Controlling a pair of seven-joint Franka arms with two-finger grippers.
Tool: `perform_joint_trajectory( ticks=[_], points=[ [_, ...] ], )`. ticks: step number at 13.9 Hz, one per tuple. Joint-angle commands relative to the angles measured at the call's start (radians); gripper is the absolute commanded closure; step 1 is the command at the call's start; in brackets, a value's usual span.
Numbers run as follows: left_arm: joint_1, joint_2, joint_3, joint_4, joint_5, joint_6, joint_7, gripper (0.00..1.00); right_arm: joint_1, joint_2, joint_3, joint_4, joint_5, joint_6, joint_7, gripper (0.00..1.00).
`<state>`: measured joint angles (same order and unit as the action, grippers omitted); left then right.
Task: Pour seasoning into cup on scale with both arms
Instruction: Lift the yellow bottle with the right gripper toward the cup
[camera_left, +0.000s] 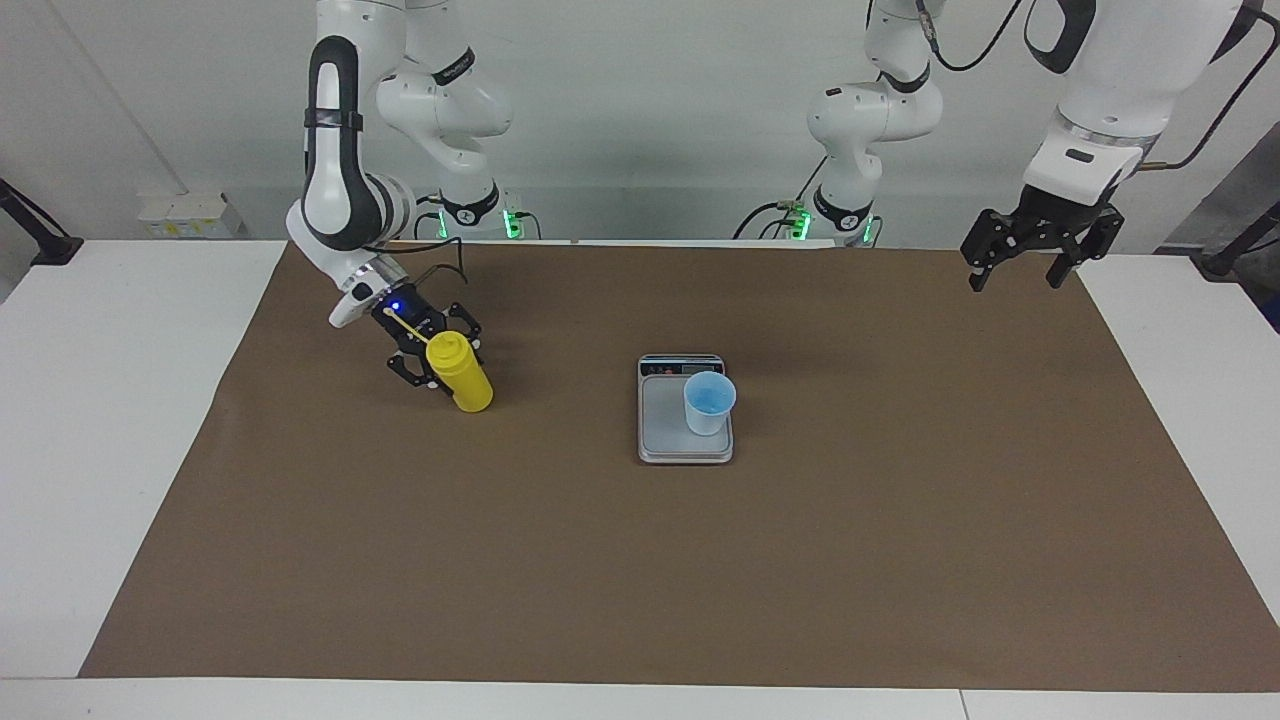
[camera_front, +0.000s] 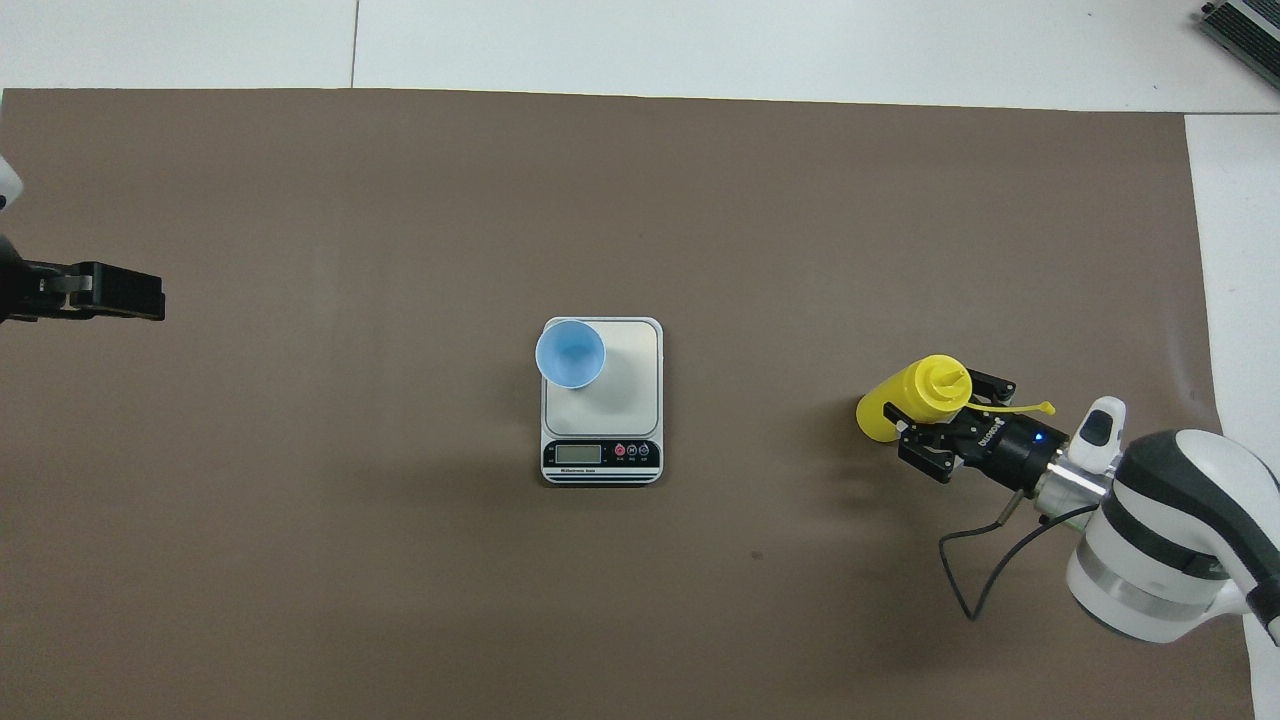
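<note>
The right gripper (camera_left: 437, 357) is down over the brown mat (camera_left: 640, 560) about level with the scale, toward the right arm's end, fingers closed round the yellow seasoning bottle (camera_left: 461, 372), which leans with its base about on the mat. The scale (camera_left: 662, 428) sits mid-mat, display strip on the robots' side, and the blue cup (camera_left: 709, 402) stands on the plate's corner farthest from them, toward the left arm. The left gripper (camera_left: 1022, 268) just hangs spread open, holding nothing, high over the mat's left-arm side, about midway along it

Blue cup (camera_front: 570, 353) on scale (camera_front: 602, 455); yellow seasoning bottle (camera_front: 915, 398) in right jaws.
</note>
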<state>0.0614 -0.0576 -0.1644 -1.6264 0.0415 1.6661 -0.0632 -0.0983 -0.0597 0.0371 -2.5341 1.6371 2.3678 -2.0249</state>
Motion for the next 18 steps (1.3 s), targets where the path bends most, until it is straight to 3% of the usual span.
perform_joint_trajectory(
  ticks=[1, 9, 15, 18],
  points=[
    [0.014, -0.034, -0.003, -0.039, -0.015, 0.011, 0.01, 0.0, 0.017, 0.018, 0.001, 0.058, -0.002, 0.01, 0.014, 0.7],
    [0.014, -0.034, -0.003, -0.039, -0.015, 0.011, 0.01, 0.0, 0.058, 0.061, 0.013, 0.251, -0.411, 0.024, 0.313, 0.7],
    [0.017, -0.034, -0.003, -0.039, -0.015, 0.011, 0.009, 0.0, 0.196, 0.133, 0.01, 0.394, -0.632, 0.092, 0.578, 0.7],
    [0.015, -0.034, -0.004, -0.039, -0.014, 0.011, 0.01, 0.0, 0.281, 0.172, 0.01, 0.463, -0.878, 0.123, 0.774, 0.7]
  ],
)
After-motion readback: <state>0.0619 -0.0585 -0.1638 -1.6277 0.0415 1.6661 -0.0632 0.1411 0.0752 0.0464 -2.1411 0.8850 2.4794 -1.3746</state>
